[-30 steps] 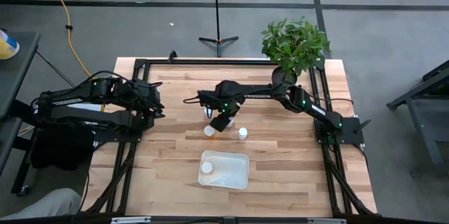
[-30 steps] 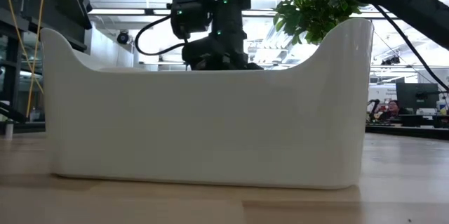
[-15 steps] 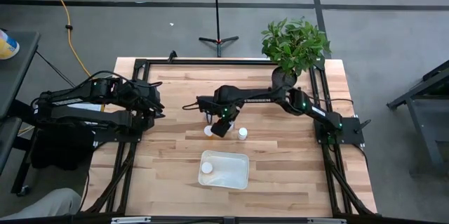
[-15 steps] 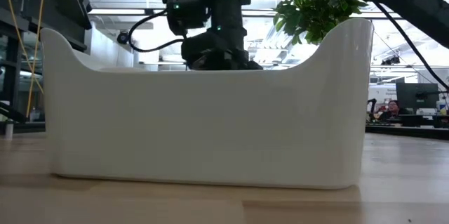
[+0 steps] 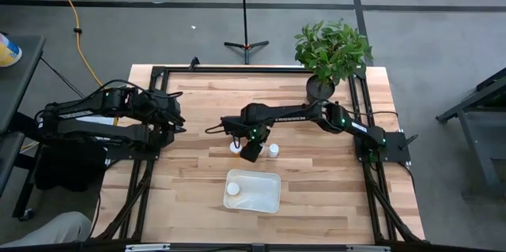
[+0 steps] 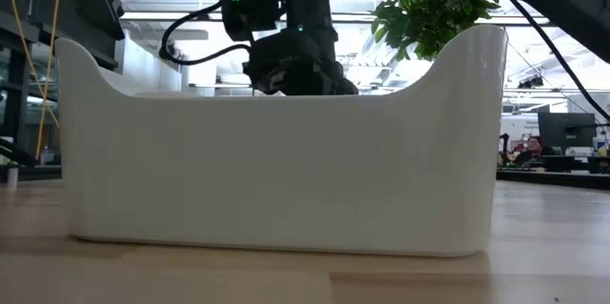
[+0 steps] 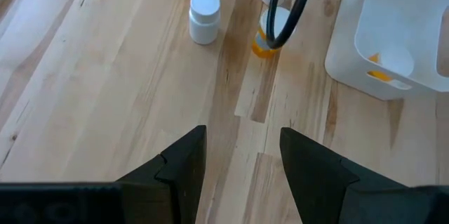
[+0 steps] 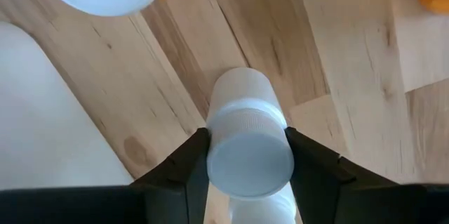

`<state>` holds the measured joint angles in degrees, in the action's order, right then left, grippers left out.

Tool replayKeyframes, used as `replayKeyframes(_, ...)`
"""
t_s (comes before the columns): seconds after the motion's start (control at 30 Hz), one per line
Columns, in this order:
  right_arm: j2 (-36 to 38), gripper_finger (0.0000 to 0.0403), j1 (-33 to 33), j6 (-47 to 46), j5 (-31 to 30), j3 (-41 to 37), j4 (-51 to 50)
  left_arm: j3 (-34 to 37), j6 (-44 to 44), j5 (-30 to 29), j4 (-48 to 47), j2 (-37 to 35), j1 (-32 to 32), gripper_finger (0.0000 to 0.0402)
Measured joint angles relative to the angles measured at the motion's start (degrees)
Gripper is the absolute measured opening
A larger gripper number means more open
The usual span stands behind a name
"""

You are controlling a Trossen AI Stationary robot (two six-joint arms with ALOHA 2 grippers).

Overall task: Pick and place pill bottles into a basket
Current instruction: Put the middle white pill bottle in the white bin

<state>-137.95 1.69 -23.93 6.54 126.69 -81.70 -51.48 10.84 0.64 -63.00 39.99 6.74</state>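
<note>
My right gripper (image 5: 251, 151) is shut on a white pill bottle (image 8: 247, 140) over the table's middle, just beyond the basket (image 5: 254, 191). Two bottles stand on the wood on either side of it, an orange one with a white cap (image 5: 235, 148) and a white one (image 5: 273, 150). One bottle (image 5: 232, 189) lies in the basket's left end. In the low view the basket's wall (image 6: 286, 171) hides the bottles, and only the gripper (image 6: 297, 61) shows above it. My left gripper (image 7: 242, 150) is open and empty at the table's left side. My right gripper pinches the white bottle between its two fingers, on opposite sides of its capped top (image 8: 210, 155). The fingers come from above, pointing down, and lie along the bottle. The bottle stands upright in the hold, cap toward the wrist. Whether its base is off the wood cannot be told.
A potted plant (image 5: 332, 50) stands at the table's far right. Black frame rails (image 5: 158, 78) run along the table's edges. Bare wood lies to the left and right of the basket and in front of my left gripper (image 7: 105, 76).
My right gripper has gone toward the table's near edge, closer to the basket, passing between the two standing bottles.
</note>
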Motion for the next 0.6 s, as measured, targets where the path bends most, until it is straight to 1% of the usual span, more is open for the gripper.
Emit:
replayKeyframes(0.3,3.0,0.0149,-0.1,1.0,-0.7,0.0,-1.2,0.0,0.2,0.0,0.0,0.0,0.0,0.0216)
replayKeyframes(0.6,9.2,0.0149,-1.1,1.0,-1.5,0.0,-1.0,0.0,0.2,-0.1,0.0,0.0,0.0,0.0216)
